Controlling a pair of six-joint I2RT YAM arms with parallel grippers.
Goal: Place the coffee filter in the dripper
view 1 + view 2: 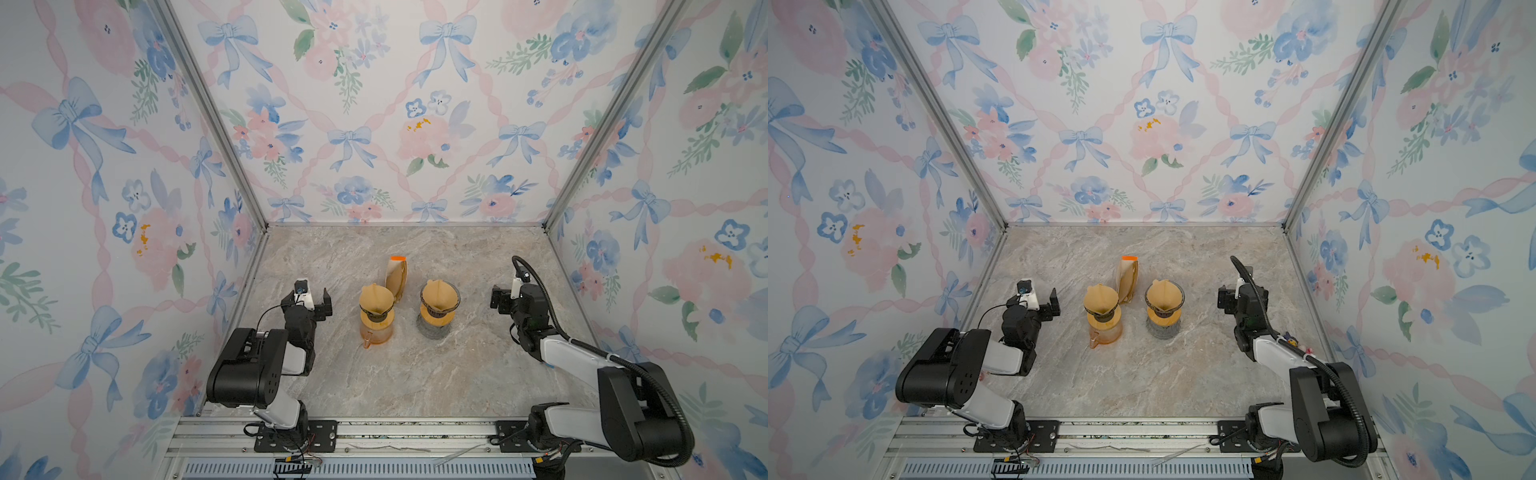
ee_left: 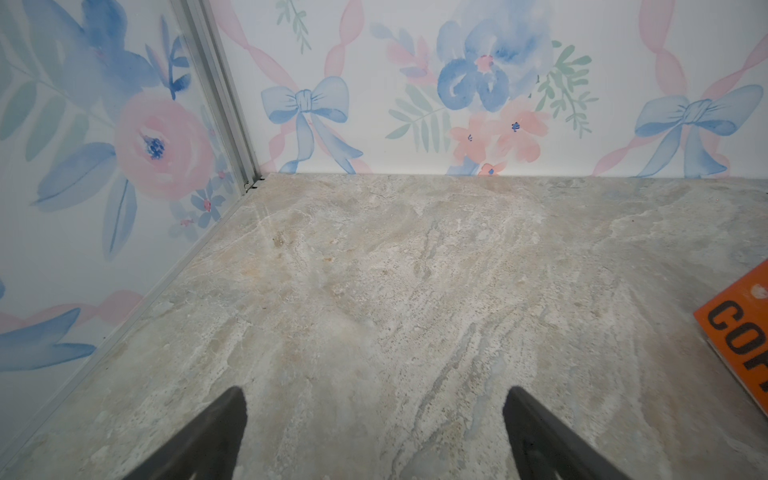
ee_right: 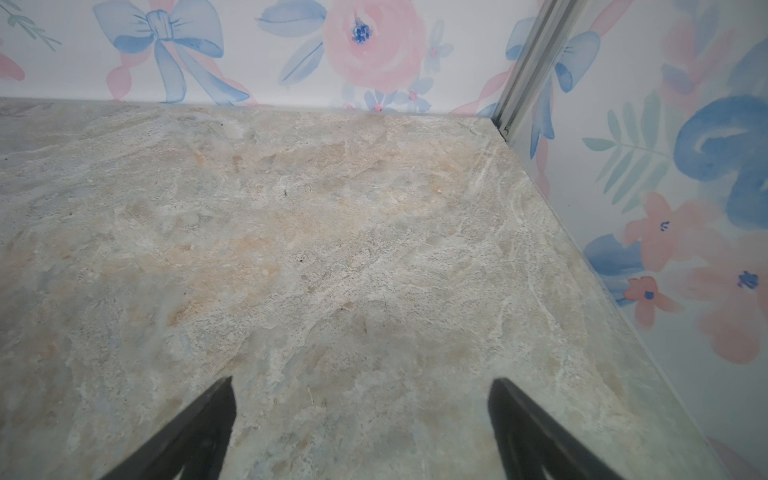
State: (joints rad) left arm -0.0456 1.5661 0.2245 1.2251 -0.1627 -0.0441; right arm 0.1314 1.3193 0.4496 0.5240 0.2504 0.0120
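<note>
Hands near the front: left hand (image 2: 374, 409) and right hand (image 3: 361, 388) both gape wide and empty over the worktop (image 1: 415, 374). Between them stand two drippers, left dripper (image 1: 376, 316) and right dripper (image 1: 436, 310), each already holding a brown coffee filter (image 1: 376, 296). Just behind leans the orange-topped filter packet (image 1: 396, 276).

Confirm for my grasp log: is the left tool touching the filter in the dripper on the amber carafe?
Apart. Both top views show bare table between the left tool and that filter; the tool's jaws stand open on nothing.
</note>
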